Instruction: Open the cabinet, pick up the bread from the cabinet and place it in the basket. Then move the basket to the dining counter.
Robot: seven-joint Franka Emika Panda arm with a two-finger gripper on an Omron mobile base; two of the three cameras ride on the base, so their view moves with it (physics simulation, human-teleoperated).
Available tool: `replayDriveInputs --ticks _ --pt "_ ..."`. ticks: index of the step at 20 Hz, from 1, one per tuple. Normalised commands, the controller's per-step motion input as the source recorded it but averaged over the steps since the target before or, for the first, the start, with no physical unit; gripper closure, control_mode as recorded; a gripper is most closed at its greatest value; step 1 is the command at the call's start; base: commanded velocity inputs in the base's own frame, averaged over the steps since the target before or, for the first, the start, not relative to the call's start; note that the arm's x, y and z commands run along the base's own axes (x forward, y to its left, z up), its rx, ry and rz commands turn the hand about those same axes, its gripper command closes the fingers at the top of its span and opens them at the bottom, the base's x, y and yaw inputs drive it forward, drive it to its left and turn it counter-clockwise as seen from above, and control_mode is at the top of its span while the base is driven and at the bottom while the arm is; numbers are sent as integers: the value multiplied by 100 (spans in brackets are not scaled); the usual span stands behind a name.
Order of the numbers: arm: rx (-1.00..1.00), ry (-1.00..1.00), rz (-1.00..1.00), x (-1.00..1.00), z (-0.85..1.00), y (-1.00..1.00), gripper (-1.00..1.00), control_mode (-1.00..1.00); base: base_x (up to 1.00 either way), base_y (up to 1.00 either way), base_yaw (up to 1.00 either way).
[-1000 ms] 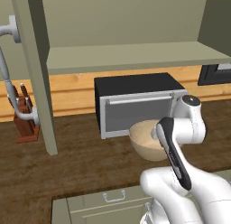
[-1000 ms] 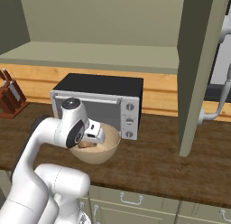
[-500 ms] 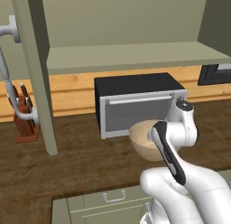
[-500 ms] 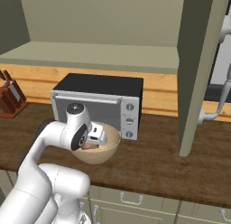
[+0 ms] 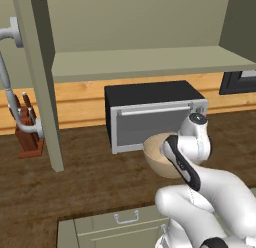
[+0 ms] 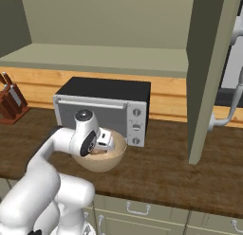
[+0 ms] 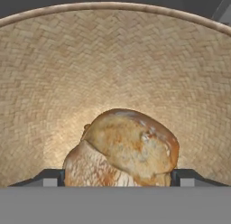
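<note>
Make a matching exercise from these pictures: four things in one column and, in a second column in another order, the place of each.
Things:
1. bread
2. basket
3. microwave
4. knife block

Places:
A. on the worktop, in front of the microwave
B. under the cabinet shelf, against the wall
C. inside the basket, between the fingers of the open hand
D. at the far left of the worktop

Pairs: 1-C, 2-A, 3-B, 4-D

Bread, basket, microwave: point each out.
bread (image 7: 128,148), hand view, crust top.
basket (image 6: 107,162), right base view, outer wall.
microwave (image 5: 150,122), left base view, door front.
</note>
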Motion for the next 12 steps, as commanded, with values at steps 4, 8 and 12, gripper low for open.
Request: replayDriveInputs --ticks 4,8,12 --pt "0 0 0 14 -4 0 -100 -100 0 0 0" --pt "0 0 0 0 0 0 -100 -100 0 0 0" --pt "0 0 0 0 0 0 -100 -100 0 0 0"
